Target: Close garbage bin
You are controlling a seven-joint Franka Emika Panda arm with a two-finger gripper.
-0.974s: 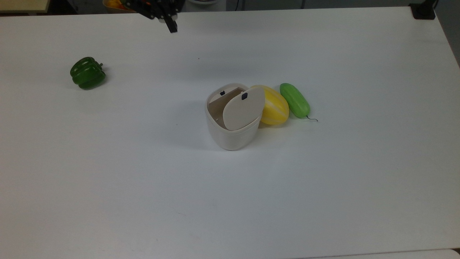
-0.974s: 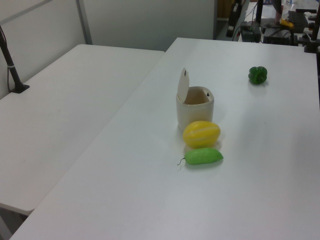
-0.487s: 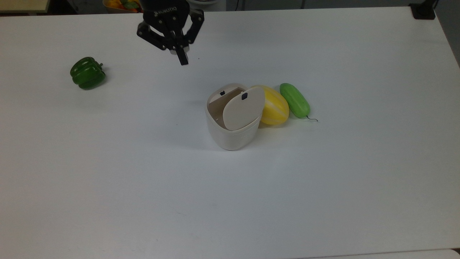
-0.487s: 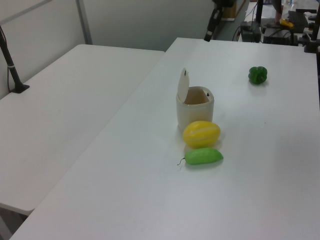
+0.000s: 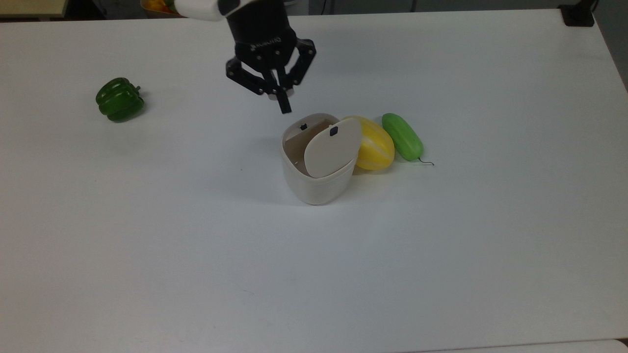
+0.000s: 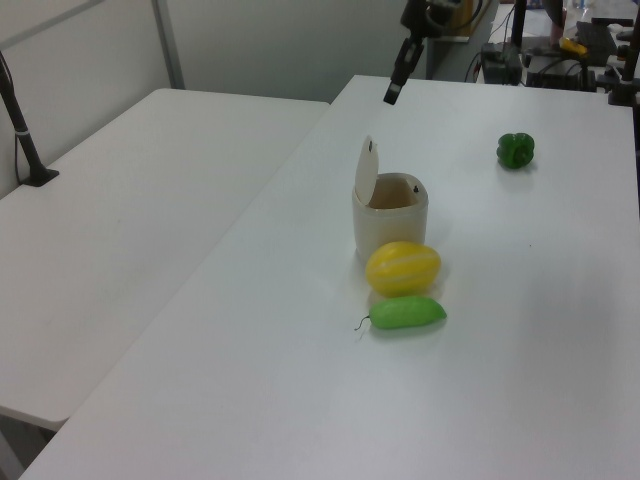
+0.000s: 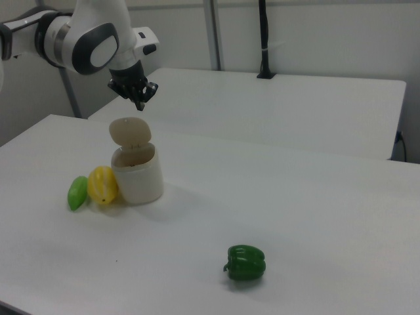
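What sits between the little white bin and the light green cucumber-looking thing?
A yellow striped melon. In the top view it lies between the garbage bin and the green cucumber, pressed close against the bin's side. The left view shows the same row.

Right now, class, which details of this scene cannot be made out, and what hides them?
- Bin floor: in the top view the raised lid covers much of the garbage bin opening.
- Melon's side next to the bin: in the top view the bin hides part of the yellow melon.
- Arm: cut off by the top view's upper edge above the hand.

Bright even light, faint shadows, slight softness.
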